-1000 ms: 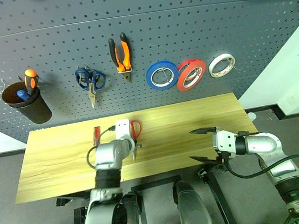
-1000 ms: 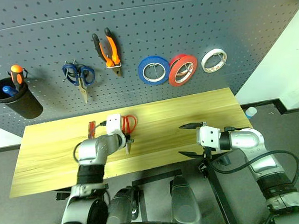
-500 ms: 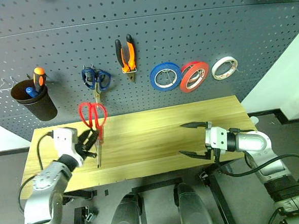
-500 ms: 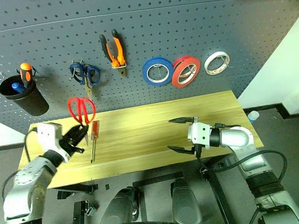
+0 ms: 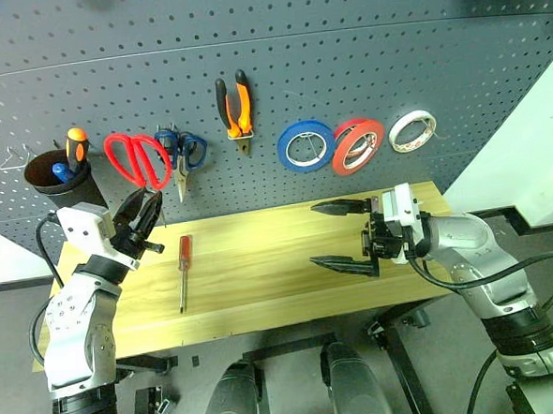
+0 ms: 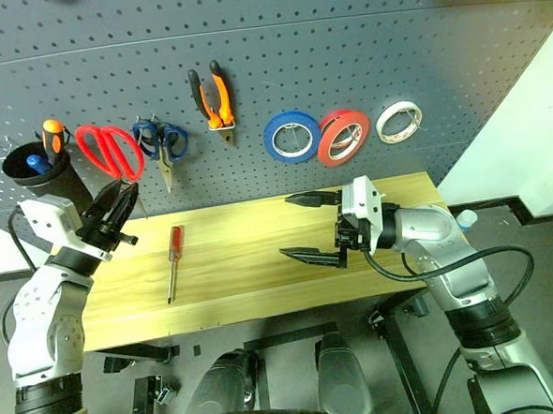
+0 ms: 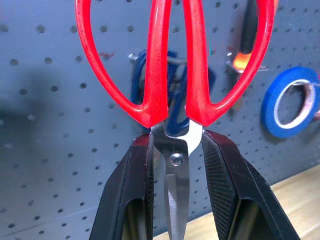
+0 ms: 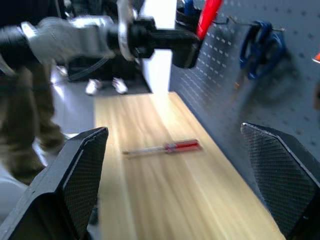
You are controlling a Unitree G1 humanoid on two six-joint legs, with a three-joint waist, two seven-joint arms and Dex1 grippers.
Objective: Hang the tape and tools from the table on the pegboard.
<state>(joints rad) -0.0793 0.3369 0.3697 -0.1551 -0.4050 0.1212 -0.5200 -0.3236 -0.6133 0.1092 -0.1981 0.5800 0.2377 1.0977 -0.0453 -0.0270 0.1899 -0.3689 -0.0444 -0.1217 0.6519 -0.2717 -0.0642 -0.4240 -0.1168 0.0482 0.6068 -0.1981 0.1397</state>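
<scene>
One tool in transit: red-handled scissors (image 5: pixel 136 159), clamped at pivot by left gripper (image 5: pixel 136 218). Hook needed, pegboard (image 5: pixel 361 61) at 12 o'clock. Right gripper (image 5: pixel 338 232) released, empty.

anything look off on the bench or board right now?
Nothing damaged or spilled. Only stray item: the slim red-handled steel screwdriver lying alone on the light wood table, not yet hung. The left gripper holds red-handled scissors up against the dark pegboard.

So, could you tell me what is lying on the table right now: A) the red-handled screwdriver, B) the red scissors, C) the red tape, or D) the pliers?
A: the screwdriver lies alone on the table; the others are up at the pegboard.
</scene>
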